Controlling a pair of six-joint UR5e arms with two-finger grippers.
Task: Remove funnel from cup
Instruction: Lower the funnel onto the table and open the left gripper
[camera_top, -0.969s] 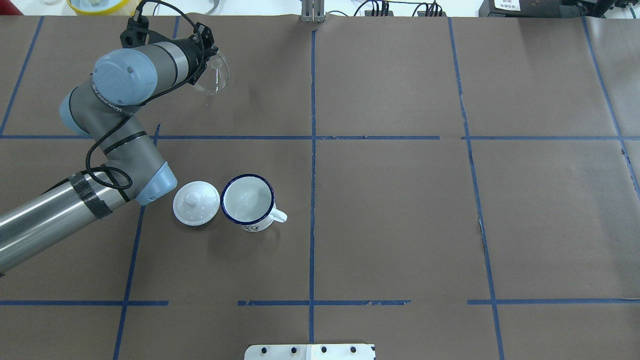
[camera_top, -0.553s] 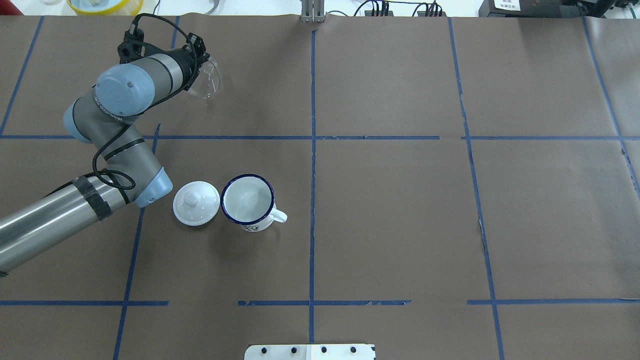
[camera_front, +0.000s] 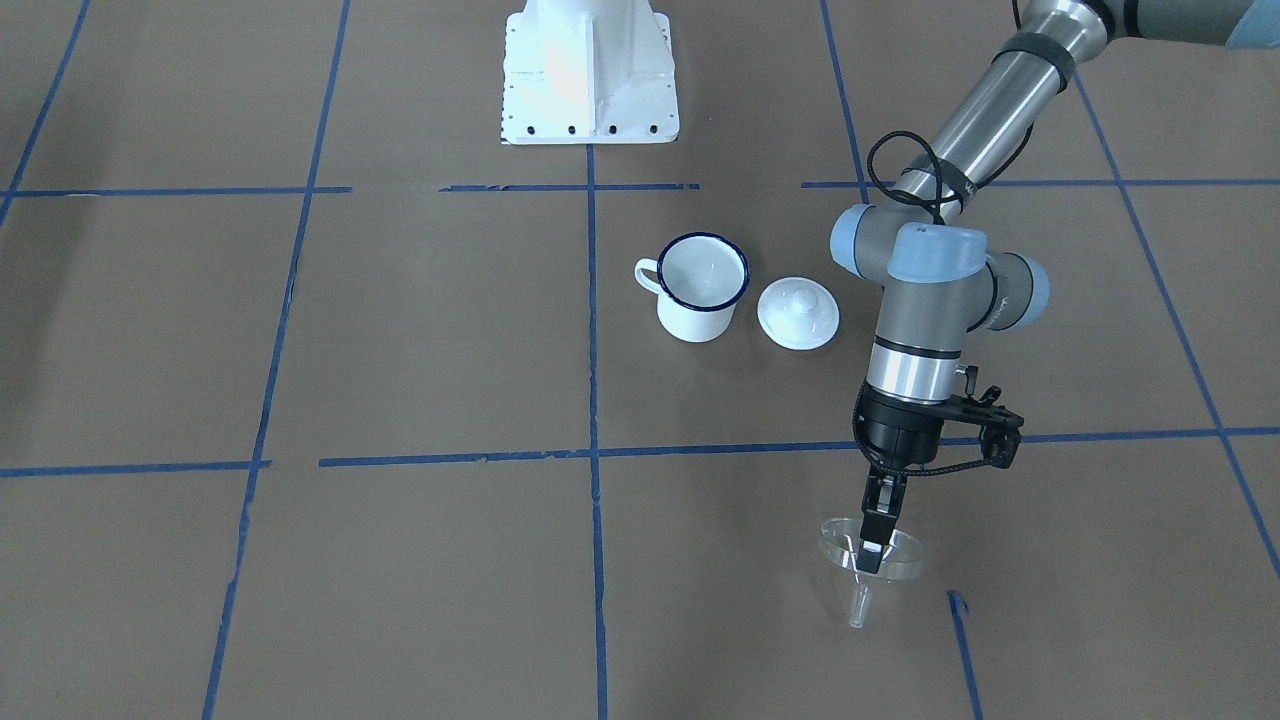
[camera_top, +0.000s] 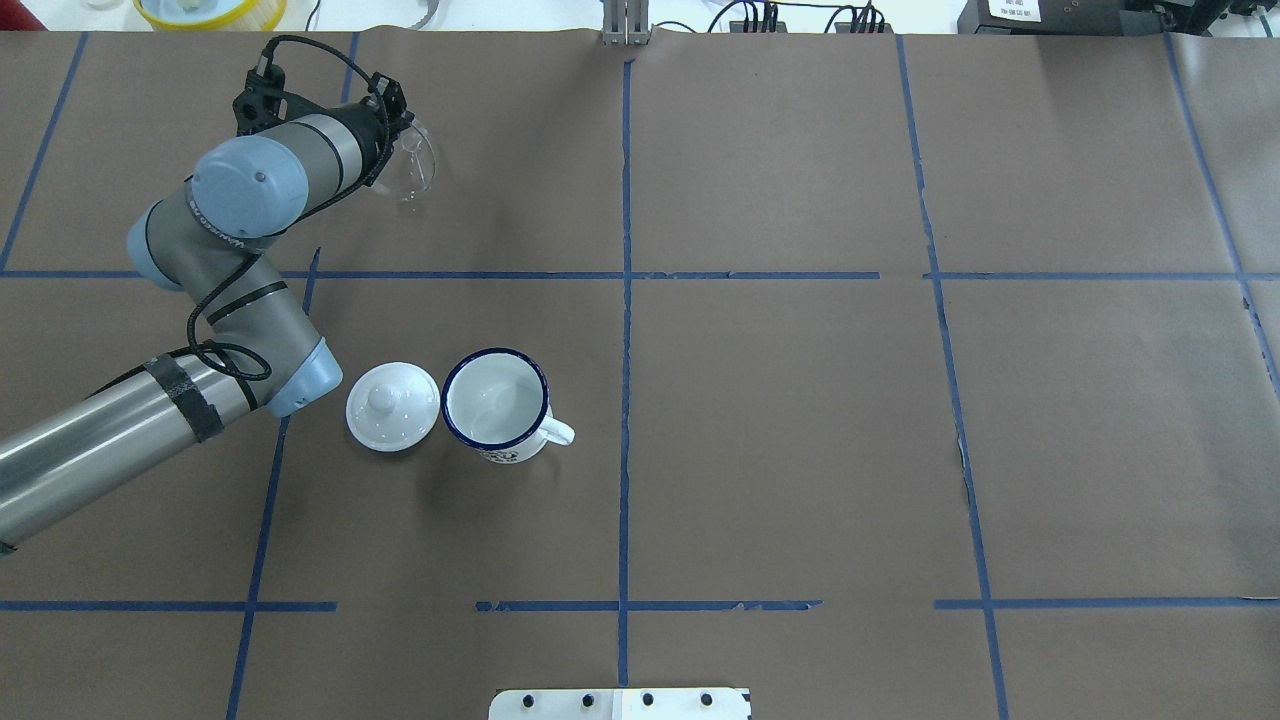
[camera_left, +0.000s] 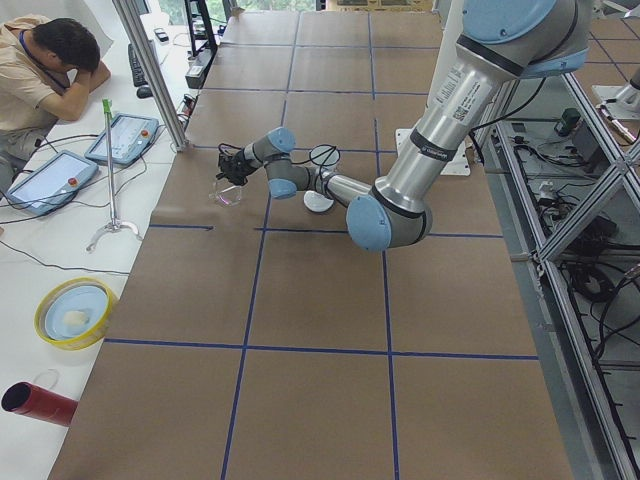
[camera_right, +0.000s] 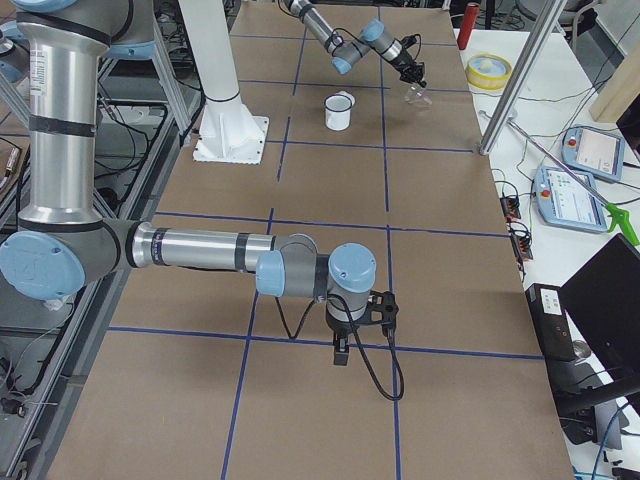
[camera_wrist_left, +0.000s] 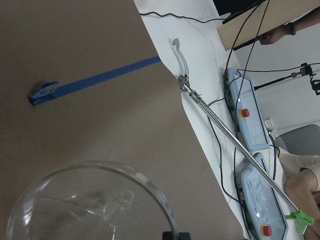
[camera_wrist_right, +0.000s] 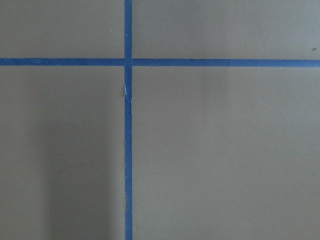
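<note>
The clear funnel (camera_front: 868, 562) hangs spout down, low over the table, in my left gripper (camera_front: 872, 548), which is shut on its rim. It also shows in the overhead view (camera_top: 412, 165) at the far left and in the left wrist view (camera_wrist_left: 90, 210). The white cup (camera_front: 703, 285) with a dark blue rim stands empty and upright mid-table (camera_top: 497, 400), well away from the funnel. My right gripper (camera_right: 340, 355) hangs over bare table in the exterior right view only; I cannot tell whether it is open or shut.
A white domed lid (camera_top: 393, 405) with a knob lies right beside the cup. The robot's white base (camera_front: 590, 70) stands at the table's near edge. A yellow bowl (camera_left: 75, 312), a red cylinder (camera_left: 40, 402) and an operator sit past the table's far edge.
My left arm has carried the funnel a little further left and lower toward the table. The cup and lid have not moved.
</note>
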